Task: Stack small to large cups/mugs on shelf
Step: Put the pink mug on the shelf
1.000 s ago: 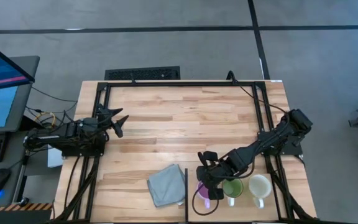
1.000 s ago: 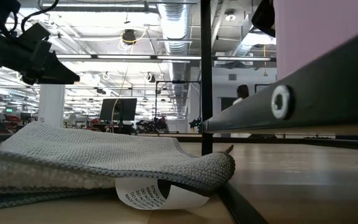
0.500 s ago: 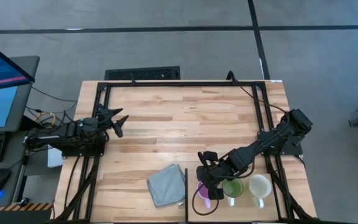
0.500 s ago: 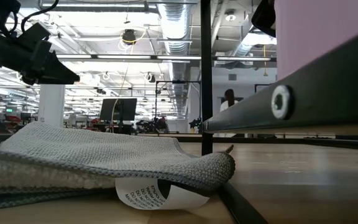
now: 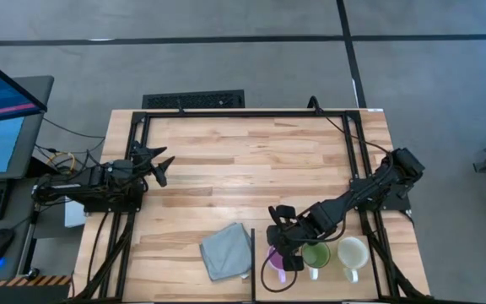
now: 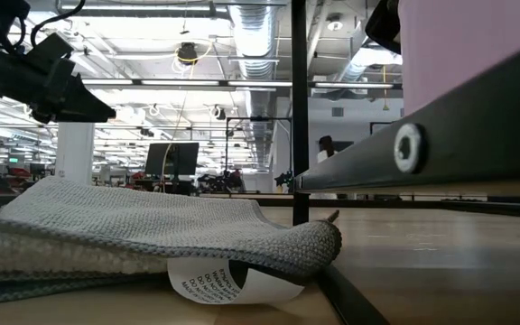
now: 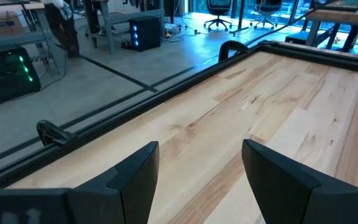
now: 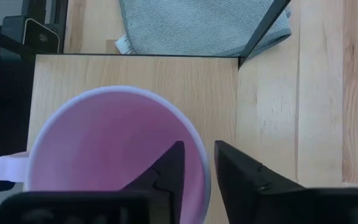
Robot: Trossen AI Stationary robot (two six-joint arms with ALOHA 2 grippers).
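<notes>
So we're looking at a big butcher-block table (image 5: 251, 160) with a black frame around it, and a low wooden shelf (image 8: 135, 71) sitting at its near edge. Biggest of the task's things is the cream-white mug (image 5: 352, 252), then the green mug (image 5: 315, 255) just beside it, then the little lilac mug (image 5: 274, 258). All three sit in a row on the shelf, and none is nested in another yet.

As for the step in hand, our right gripper (image 8: 194, 168) is down at the lilac mug, one finger inside the bowl and the other outside, straddling the rim. The jaws stand a bit apart and don't look to be pinching the wall, so we'd call it loosened off the mug and no longer gripping, though it's a close call. Our left gripper (image 7: 197, 168) waits over bare wood on the far left of the table, jaws wide and holding nothing.

Our guess for next: lift the right gripper straight up so the inside finger doesn't tip the mug, then sort out how the mugs should stack.

Elsewhere, a grey knitted cloth (image 5: 226, 251) with a printed tag lies on the table next to the shelf. Beyond it's an open workshop with ceiling ducts, monitors, desks, and a person (image 6: 326, 153) far off.
</notes>
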